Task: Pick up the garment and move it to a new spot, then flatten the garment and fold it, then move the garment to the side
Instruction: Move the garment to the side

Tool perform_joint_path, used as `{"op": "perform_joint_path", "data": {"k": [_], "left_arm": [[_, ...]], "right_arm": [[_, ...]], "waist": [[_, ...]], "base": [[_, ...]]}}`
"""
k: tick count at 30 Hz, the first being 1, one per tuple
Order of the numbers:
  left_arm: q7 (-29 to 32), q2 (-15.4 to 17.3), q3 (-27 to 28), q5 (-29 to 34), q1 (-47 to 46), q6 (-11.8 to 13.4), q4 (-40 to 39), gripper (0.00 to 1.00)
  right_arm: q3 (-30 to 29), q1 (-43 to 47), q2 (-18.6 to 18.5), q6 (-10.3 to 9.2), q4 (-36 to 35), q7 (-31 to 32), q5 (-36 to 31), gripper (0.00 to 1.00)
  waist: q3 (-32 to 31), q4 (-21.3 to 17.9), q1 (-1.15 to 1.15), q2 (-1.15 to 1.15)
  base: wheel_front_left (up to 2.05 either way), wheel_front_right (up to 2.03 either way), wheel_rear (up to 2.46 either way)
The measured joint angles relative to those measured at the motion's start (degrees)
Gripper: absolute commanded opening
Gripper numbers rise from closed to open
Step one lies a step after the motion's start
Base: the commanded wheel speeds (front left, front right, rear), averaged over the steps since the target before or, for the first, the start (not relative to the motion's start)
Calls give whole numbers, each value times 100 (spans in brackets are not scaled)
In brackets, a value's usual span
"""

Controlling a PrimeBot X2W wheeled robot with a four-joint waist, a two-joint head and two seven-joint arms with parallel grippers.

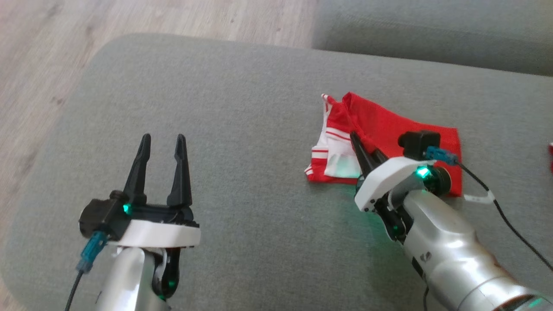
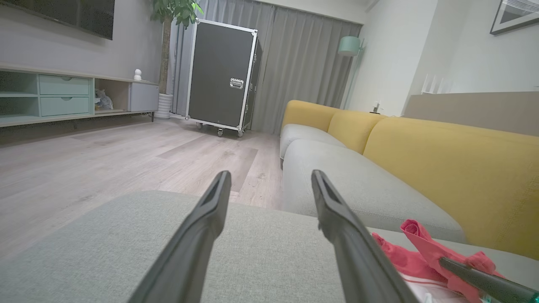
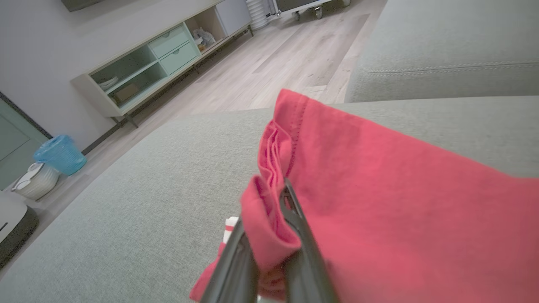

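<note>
Closest in, the left gripper [image 1: 163,138] hovers over the grey cushion [image 1: 242,86] with its jaws spread wide. Off to the right, the right gripper [image 1: 363,149] has its jaws clenched on a bunched-up fold of the red garment [image 1: 389,121]. The garment lies rumpled on the cushion's right side, white stripes showing. Wood floor [image 1: 65,43] is past the far edge.

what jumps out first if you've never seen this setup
The red and white fabric garment grabs the eye, lying right of centre on the grey upholstered cushion. The right end effector is shut on a red fold of it, while the left end effector hangs open over bare cushion at the lower left. In the left wrist view, a mustard yellow sofa back runs along the right.
</note>
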Motion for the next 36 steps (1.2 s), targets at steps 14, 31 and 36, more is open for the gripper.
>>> {"op": "perform_joint_path", "data": {"k": [14, 31, 36], "left_arm": [[0, -1, -54, -46, -46, 0, 134, 100], [0, -2, 253, -47, -13, 0, -62, 100], [0, -2, 282, -108, -9, 0, -63, 100]], "right_arm": [[921, -302, 14, 0, -112, -102, 795, 100], [-2775, 267, -166, 0, -1289, -121, -2495, 100], [-3583, 1117, -145, 1, -2029, -121, -3365, 100]], "waist": [[53, 29, 0, 0], [-155, -943, -1, 0], [-182, -1210, -1, 0]], "base": [[0, 0, 0], [0, 0, 0], [0, 0, 0]]}}
